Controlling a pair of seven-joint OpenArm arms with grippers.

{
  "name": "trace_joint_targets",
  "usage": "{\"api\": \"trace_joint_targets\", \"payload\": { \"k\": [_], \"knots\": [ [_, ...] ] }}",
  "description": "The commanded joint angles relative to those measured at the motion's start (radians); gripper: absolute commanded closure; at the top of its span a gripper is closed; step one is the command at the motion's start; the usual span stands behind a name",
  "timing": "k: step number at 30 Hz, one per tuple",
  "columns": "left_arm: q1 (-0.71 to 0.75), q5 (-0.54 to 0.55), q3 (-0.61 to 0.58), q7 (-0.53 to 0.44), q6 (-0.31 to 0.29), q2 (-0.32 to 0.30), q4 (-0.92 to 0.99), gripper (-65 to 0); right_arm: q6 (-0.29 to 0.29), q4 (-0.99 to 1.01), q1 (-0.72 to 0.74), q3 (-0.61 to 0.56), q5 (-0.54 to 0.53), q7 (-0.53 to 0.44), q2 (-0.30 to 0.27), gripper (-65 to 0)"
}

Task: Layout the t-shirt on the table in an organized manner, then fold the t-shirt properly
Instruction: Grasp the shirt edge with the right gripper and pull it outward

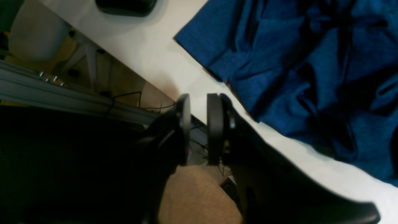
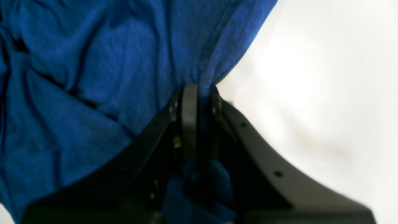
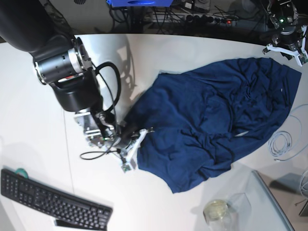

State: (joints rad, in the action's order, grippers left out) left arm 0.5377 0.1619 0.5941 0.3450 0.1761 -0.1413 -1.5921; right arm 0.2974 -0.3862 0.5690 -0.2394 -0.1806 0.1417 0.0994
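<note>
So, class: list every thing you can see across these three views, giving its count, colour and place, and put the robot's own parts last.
t-shirt: one, dark navy, crumpled across the table's right half.
table: one, white, under everything.
keyboard: one, black, near-left corner of the base view.
glass jar: one, clear, near edge, right of centre.
cable coil: one, white, right edge.
right pincer: one, black, shut on the t-shirt's edge.
left pincer: one, black, holding nothing, beyond the table's edge, beside the shirt, a narrow gap between its jaws.
</note>
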Motion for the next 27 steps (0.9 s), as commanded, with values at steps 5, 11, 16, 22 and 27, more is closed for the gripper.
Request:
{"api": "trace_joint_targets", "payload": {
  "k": [5, 11, 16, 22, 27],
  "knots": [
    [0.003, -0.015, -0.078, -0.022, 0.006, -0.017, -0.017, -8.7, 0.003, -0.136, -0.03, 0.202, -0.006, 0.08, -0.094, -4.8],
    [-0.047, -0.017, -0.178, -0.017, 0.006, -0.014, -0.012, -8.7, 0.006, -0.282, -0.109, 0.288, -0.003, 0.161, -0.197, -0.2],
    [-0.054, -0.014, -0.168, -0.019, 0.006, -0.011, -0.018, -8.7, 0.006, -0.399, -0.174, 0.288, -0.004, 0.169, -0.214, -0.9],
    [-0.044, -0.014, -0.165, -0.021, 0.006, -0.019, -0.014, -8.7, 0.006, -0.363, -0.134, 0.277, 0.011, 0.169, -0.125, -38.6],
    [-0.041, -0.015, -0.087, -0.021, 0.006, -0.014, -0.012, -8.7, 0.003, -0.125, -0.025, 0.277, 0.118, 0.101, -0.014, -49.1]
  ]
}}
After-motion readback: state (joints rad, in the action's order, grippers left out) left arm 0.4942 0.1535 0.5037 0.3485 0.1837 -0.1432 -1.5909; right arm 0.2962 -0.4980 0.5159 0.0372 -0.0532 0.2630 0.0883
